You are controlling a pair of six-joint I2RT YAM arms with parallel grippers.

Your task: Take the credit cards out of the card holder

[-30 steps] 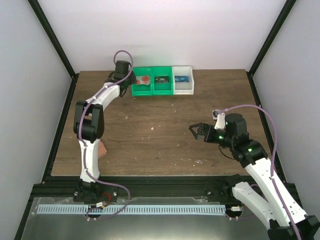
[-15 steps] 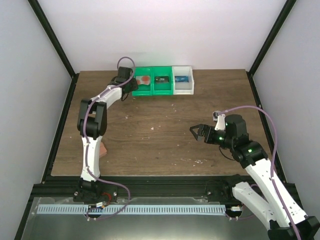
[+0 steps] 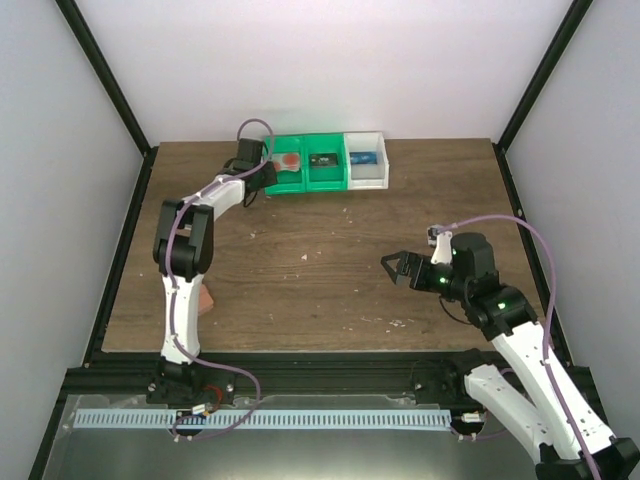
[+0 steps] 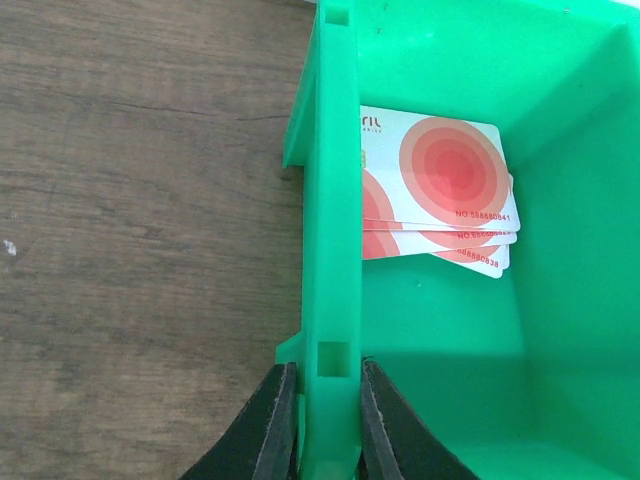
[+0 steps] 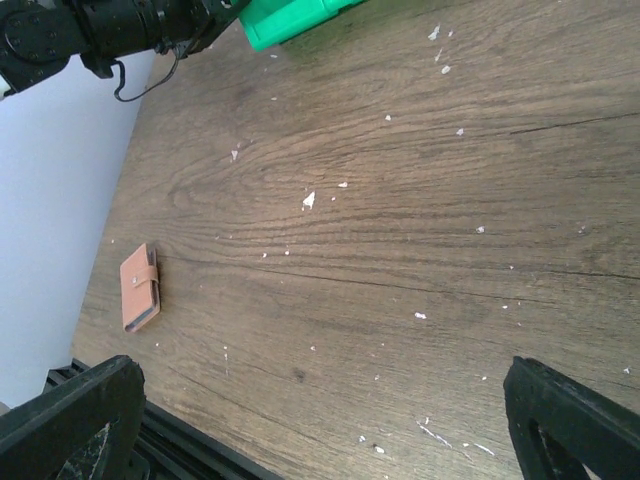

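When you check the left wrist view, you find the left gripper (image 4: 326, 375) narrow and clamped on the green bin (image 4: 330, 200). One finger (image 4: 278, 425) is outside the bin's left wall and the other is inside, both pressed against that wall. The cards (image 4: 445, 195) lie flat inside this bin as a fanned stack of several. They are pale with a red-orange disc, and their left ends are hidden behind the wall. A second green bin (image 3: 325, 182) and a white bin (image 3: 366, 181) adjoin the green bin on its right.

The holder (image 5: 140, 288) lies closed on the table (image 3: 330, 290), well apart from the green bin on its near side, with no card showing in it.

The right gripper (image 3: 393, 266) hangs above the table with its jaws spread wide and nothing between them. It is well apart from the green bin, to the near right of it.
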